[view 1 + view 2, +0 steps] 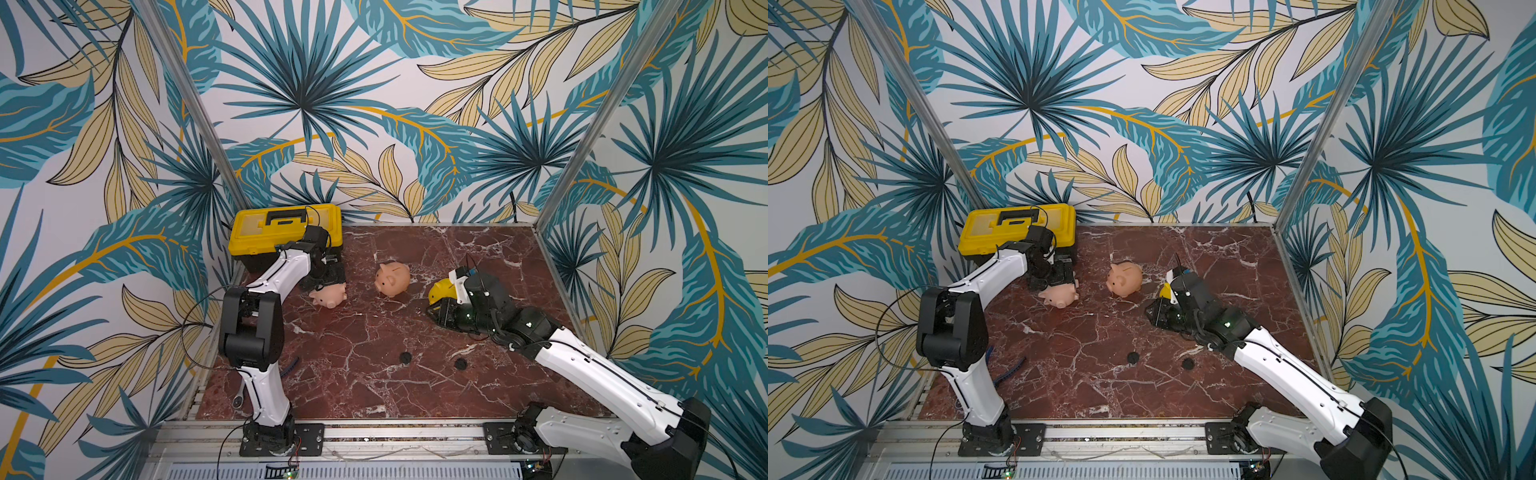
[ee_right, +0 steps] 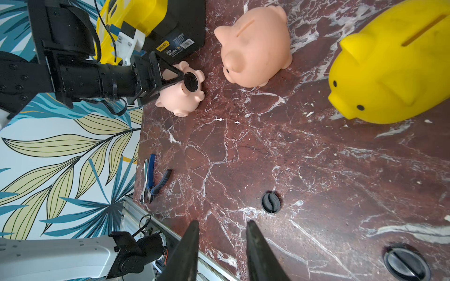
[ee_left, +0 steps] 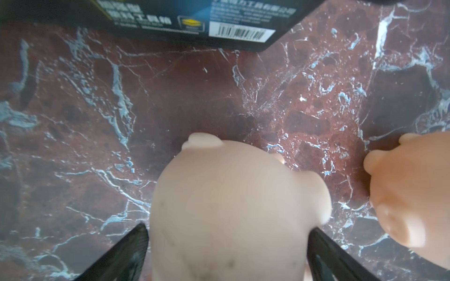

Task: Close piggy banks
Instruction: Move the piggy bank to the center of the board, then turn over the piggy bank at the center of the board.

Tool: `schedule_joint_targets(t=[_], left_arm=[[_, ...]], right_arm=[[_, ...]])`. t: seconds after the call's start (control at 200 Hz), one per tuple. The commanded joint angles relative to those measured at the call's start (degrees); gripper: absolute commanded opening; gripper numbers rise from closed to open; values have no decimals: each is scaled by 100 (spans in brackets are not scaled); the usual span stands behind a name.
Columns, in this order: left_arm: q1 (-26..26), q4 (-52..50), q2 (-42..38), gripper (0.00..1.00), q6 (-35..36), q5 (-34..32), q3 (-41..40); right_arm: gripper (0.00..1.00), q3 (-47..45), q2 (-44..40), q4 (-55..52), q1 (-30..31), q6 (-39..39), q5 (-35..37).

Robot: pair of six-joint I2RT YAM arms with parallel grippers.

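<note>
Writing: the black label on the toolbox reads "deli". The smaller print beside it and next to the barcode is too blurred for me to read.

Counts: 3 piggy banks, 3 black plugs, 1 toolbox, 1 pair of blue-handled pliers.

Positions on the surface, clock face taken from its middle in both top views:
- Toolbox in the corner at 10 to 11 o'clock.
- Small pink piggy bank at 10 o'clock, just in front of the toolbox and tipped over. One plug sits at its belly among the feet. I cannot tell how firmly it is seated.
- Peach piggy bank at 12 o'clock, upright, slot on top.
- Yellow piggy bank at 2 o'clock, partly behind my right arm.
- Two loose plugs lying flat, one at 5 o'clock and one at 4 o'clock.

Left fingers: wide open over the small pink piggy bank, not gripping it.
Right fingers: partly apart with nothing between them, high over the surface beside the yellow piggy bank.
</note>
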Motion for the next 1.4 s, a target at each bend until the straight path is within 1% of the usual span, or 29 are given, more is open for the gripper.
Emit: schedule_joint_targets(t=[0.0, 0.14, 0.31, 0.416, 0.491, 0.586, 0.691, 0.751, 0.866, 0.986, 1.147, 1.232, 1.307, 1.342, 1.397], left_arm=[[52, 51, -120, 99, -57, 62, 244], [52, -3, -397, 100, -19, 80, 296], [52, -22, -884, 99, 40, -99, 338], [43, -26, -1195, 100, 166, -60, 410], [-12, -22, -1394, 100, 396, 49, 501], [-243, -22, -1606, 99, 786, 2, 620], [-655, -13, -1776, 100, 1283, -63, 739], [-854, -13, -1785, 99, 1519, 30, 801], [-1200, -13, -1630, 99, 1900, 369, 945], [-1427, 23, -1278, 99, 2162, 787, 1144], [-1498, 430, -689, 99, 2541, 1653, 1242], [-1477, 550, -343, 99, 2772, 2191, 1350], [-1482, 577, -47, 100, 2994, 2400, 1516], [-1484, 656, 31, 99, 3112, 2528, 1510], [-1487, 936, 107, 99, 3242, 2549, 1421]], right_arm=[[35, -231, -122, -169, 31, 27, 219], [35, -310, -218, -196, 31, 35, 278], [36, -320, -380, -360, 32, -108, 452], [37, -324, -448, -530, 29, -204, 576], [37, -335, -479, -645, 30, -240, 657], [37, -426, -515, -711, 37, -265, 718], [37, -584, -574, -749, 30, -303, 795], [37, -665, -601, -797, 29, -326, 862], [37, -819, -663, -869, 34, -375, 958], [37, -1039, -764, -737, 33, -510, 950], [37, -1262, -899, -601, 32, -705, 965], [42, -1302, -962, -515, 35, -648, 899], [44, -1317, -1013, -342, 32, -663, 791], [45, -1320, -1014, -312, 30, -673, 775], [46, -1306, -1018, -294, 29, -687, 758]])
